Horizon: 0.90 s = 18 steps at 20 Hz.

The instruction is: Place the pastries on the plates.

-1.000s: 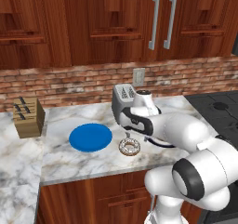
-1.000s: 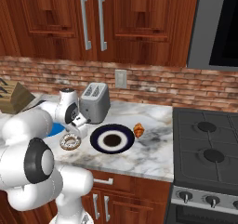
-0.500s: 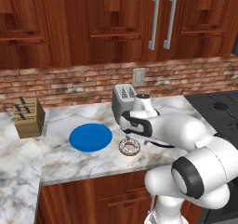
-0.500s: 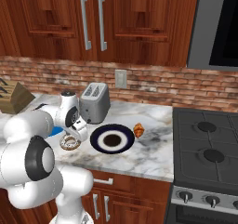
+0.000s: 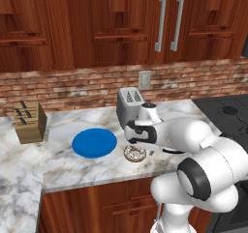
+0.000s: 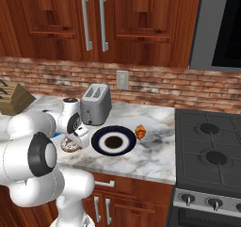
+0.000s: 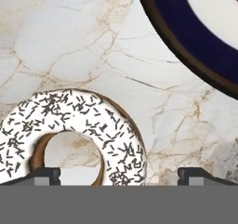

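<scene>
White-iced donut [image 7: 69,135] sits lower left on marble, near the navy plate [image 7: 195,46] upper right. My gripper [image 7: 118,175] has dropped closer, jaws spread wide around nothing; I judge a grasp comes next.

White-iced dark-speckled donut [image 7: 69,130], bright blue plate [image 5: 94,143], navy-rimmed plate [image 6: 113,140]
</scene>
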Available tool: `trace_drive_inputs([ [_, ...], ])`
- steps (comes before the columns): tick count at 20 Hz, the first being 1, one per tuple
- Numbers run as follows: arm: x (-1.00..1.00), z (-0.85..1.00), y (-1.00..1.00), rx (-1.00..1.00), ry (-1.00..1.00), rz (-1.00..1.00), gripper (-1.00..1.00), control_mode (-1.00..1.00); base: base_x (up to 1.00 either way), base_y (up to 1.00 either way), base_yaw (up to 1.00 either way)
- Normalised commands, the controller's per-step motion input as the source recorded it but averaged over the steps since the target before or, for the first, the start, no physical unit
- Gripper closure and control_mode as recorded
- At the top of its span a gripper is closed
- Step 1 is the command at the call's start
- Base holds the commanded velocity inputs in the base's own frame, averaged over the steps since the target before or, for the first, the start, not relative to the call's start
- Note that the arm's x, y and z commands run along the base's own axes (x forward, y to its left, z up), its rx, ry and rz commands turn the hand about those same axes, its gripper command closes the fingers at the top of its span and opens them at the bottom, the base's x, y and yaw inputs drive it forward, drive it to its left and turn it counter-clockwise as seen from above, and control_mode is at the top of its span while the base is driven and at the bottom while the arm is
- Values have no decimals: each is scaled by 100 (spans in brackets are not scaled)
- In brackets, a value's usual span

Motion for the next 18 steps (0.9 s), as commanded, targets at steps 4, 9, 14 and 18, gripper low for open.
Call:
trace_drive_inputs([
  [4,-8,-22,0,0,0,0,-100,-100,0,0,0],
  [9,0,-15,0,0,0,0,-100,-100,0,0,0],
  [14,0,-12,0,1,0,0,-100,-100,0,0,0],
  [18,0,-4,0,0,0,0,100,-100,0,0,0],
])
